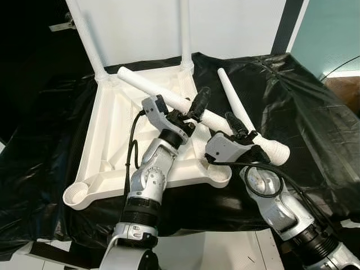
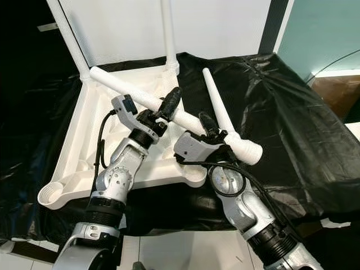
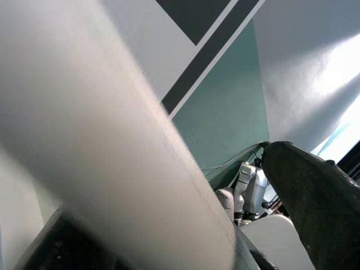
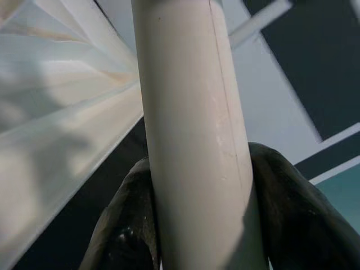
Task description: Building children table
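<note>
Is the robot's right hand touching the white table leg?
Touching. The right wrist view shows the right gripper with both black fingers pressed against the sides of the white table leg.

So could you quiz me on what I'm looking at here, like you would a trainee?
1. How many legs already stand fitted in the upturned white tabletop?
2. True or false: the right gripper is shut on a loose table leg.
3. What covers the surface beneath the parts: A) a black plastic sheet, B) a wooden board, C) a blue towel?

Key
1. Two, at the far corners; their tops run out of the picture.
2. True. The right wrist view shows its fingers on either side of the leg. The left gripper holds the same loose leg over the tabletop.
3. A.
</note>
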### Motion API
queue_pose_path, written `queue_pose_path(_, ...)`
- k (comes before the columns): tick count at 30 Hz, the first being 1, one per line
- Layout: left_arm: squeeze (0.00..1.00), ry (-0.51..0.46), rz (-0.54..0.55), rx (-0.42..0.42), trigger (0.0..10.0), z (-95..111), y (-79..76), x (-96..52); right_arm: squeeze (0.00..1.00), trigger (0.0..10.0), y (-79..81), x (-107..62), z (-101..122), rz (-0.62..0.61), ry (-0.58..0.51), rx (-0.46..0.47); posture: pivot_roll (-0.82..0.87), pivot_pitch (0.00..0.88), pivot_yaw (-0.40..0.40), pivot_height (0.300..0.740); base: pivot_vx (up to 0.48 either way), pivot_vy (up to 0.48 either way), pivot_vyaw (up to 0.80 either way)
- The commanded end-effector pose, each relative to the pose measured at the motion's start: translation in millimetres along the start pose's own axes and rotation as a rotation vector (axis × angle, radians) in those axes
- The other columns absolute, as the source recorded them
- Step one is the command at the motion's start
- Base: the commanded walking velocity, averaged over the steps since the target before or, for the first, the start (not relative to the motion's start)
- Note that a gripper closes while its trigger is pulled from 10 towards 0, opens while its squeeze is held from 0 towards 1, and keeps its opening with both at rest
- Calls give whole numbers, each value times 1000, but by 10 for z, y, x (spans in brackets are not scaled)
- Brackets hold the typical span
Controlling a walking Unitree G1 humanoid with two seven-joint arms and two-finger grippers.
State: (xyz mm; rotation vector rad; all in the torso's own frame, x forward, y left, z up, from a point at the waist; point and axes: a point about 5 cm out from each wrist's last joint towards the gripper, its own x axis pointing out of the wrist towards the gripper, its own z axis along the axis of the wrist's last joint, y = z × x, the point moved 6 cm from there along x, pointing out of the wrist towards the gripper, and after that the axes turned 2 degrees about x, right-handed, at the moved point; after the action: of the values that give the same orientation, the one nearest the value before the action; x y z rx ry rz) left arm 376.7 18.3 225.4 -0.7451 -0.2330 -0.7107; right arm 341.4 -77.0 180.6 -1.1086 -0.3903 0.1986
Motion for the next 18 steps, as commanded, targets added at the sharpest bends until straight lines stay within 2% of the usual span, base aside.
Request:
queue_pose_path(1, 122, 5, -35, 6, 10000, 0, -63, 36, 0, 0, 87, -30, 23, 18, -21, -25, -127, 20, 76, 740, 0, 0, 0)
queue_pose_path(3, 118, 6, -42, -1, 10000, -2, -75, 37, 0, 0, 88, -49, 14, 6, -26, -38, -129, 21, 77, 740, 0, 0, 0)
queue_pose_path(4, 98, -2, -59, -15, 0, 6, -103, 29, 0, 0, 86, -71, 16, -10, -34, -52, -131, 22, 78, 740, 0, 0, 0)
queue_pose_path(5, 98, -2, -59, -15, 0, 6, -103, 29, 0, 0, 86, -71, 16, -10, -34, -52, -131, 22, 78, 740, 0, 0, 0)
queue_pose_path(6, 39, -10, -80, -23, 0, 16, -136, 20, 0, 0, 91, -92, 22, -27, -43, -71, -132, 22, 79, 740, 0, 0, 0)
queue_pose_path(11, 0, -27, -105, -34, 0, 40, -176, 9, 0, 0, 108, -123, 20, -53, -47, -102, -133, 23, 80, 740, 0, 0, 0)
queue_pose_path(12, 0, -29, -106, -35, 0, 44, -178, 9, 0, 5804, 109, -125, 7, -57, -39, -92, -133, 23, 80, 740, 0, 0, 0)
queue_pose_path(13, 0, -30, -107, -36, 0, 47, -178, 9, 0, 5804, 110, -125, -3, -60, -34, -85, -133, 23, 81, 740, 0, 0, 0)
queue_pose_path(14, 0, -31, -108, -36, 0, 49, -180, 8, 0, 10000, 102, -120, -20, -65, -22, -67, -133, 22, 81, 740, 0, 0, 0)
queue_pose_path(17, 0, -32, -111, -37, 0, 51, -183, 1, 16, 10000, 57, -102, -53, -84, -1, -21, -132, 24, 80, 740, 0, 0, 0)
queue_pose_path(18, 0, -32, -112, -37, 0, 49, -185, -3, 271, 10000, 26, -97, -67, -99, 11, 11, -132, 24, 80, 740, 0, 0, 0)
